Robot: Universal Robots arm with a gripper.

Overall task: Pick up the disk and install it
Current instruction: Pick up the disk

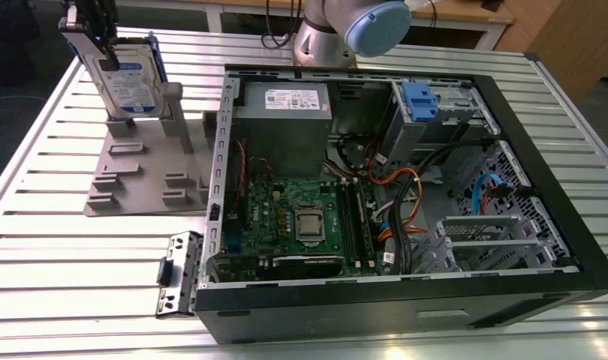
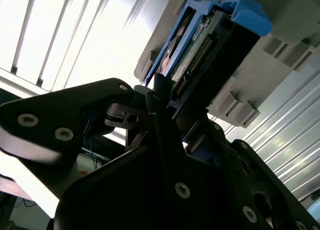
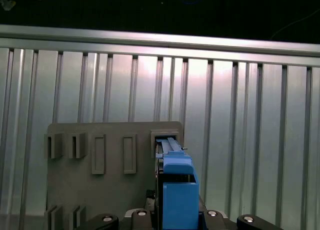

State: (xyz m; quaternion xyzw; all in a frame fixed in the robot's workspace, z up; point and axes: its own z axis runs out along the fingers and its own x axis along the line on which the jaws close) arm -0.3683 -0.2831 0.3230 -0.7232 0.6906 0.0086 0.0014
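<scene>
The disk (image 1: 129, 79) stands on edge, long axis upright, at the grey stand (image 1: 133, 176) on the counter (image 1: 43, 255), well apart from the open computer case (image 1: 555, 172). The gripper (image 1: 102, 37) sits directly above, fingers (image 2: 161, 112) clamped on its top end (whether it is clear of the slot, I cannot tell). The second wrist view shows its connector pins; the exterior view shows its label.

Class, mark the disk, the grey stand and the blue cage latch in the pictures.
the disk (image 1: 132, 86): exterior view, on its white-and-blue label.
the grey stand (image 1: 144, 187): exterior view, on its flat base.
the blue cage latch (image 1: 416, 97): exterior view, on the middle of its blue plastic.
</scene>
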